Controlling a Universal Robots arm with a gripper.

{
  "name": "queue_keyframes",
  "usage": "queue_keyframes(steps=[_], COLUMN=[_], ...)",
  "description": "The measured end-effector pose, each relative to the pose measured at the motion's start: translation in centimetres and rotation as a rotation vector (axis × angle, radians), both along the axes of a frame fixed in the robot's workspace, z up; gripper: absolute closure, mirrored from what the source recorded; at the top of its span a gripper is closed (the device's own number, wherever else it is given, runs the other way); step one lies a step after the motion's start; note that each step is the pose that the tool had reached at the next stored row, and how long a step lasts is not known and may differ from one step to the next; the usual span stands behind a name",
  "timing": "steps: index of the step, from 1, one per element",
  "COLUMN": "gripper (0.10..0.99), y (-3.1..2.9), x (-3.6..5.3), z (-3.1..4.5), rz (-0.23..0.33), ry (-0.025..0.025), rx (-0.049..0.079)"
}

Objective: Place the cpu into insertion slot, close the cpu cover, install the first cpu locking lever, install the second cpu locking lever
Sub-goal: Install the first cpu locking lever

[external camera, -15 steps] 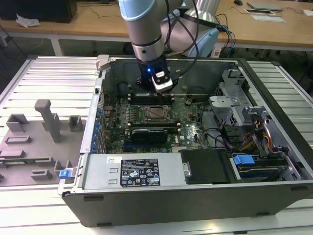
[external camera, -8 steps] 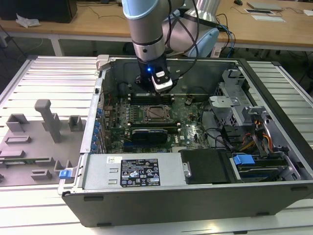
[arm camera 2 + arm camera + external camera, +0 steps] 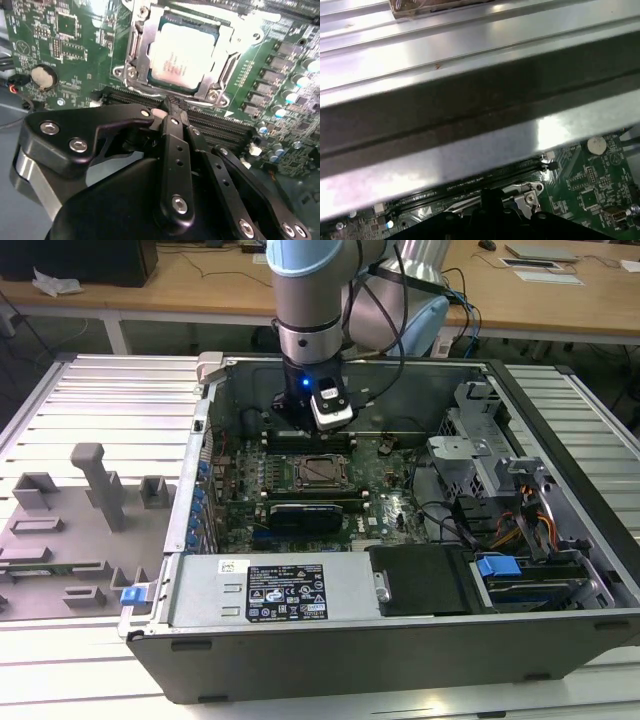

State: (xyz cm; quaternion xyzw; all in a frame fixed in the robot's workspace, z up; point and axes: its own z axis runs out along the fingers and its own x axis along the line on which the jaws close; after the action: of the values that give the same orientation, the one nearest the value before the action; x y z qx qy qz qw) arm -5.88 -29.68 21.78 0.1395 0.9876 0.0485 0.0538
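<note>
The cpu [image 3: 182, 57] lies flat in the insertion slot [image 3: 133, 44] on the green board, its silvery top facing up. The cpu cover [image 3: 227, 40] lies down around it as a silver frame. In the exterior view the cpu [image 3: 318, 470] sits mid-board, just in front of the arm's wrist [image 3: 305, 390]. My gripper [image 3: 172, 107] is shut, with nothing seen between its black fingers. Its tips hover over the long black slots right beside the socket's edge. A thin metal lever rod [image 3: 165, 91] runs along that edge, just beyond the tips.
The open computer case's metal wall [image 3: 470, 100] is close behind the gripper. A coin battery [image 3: 44, 76] and a row of capacitors [image 3: 295, 80] flank the socket. A drive cage [image 3: 480, 440] and cables stand at the exterior view's right, grey fixtures [image 3: 95, 480] at its left.
</note>
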Motion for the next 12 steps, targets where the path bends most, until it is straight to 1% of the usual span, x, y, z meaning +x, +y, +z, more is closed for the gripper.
queue_keyframes(steps=[2, 5, 6, 7, 8, 11, 12], gripper=[0.980, 0.980, 0.980, 0.980, 0.980, 0.980, 0.980], y=[-0.72, -1.41, -1.55, -1.63, -1.70, -1.95, -2.04], x=[0.00, 0.01, 0.00, 0.01, 0.00, 0.01, 0.00], z=[-0.02, -0.03, -0.04, -0.05, -0.04, -0.04, -0.04], rz=[0.000, 0.000, 0.000, 0.000, 0.000, 0.002, 0.003], ry=[0.0000, -0.0001, -0.0001, -0.0002, -0.0001, -0.0001, 0.0001], rx=[-0.008, -0.012, -0.013, -0.019, -0.029, -0.086, -0.089])
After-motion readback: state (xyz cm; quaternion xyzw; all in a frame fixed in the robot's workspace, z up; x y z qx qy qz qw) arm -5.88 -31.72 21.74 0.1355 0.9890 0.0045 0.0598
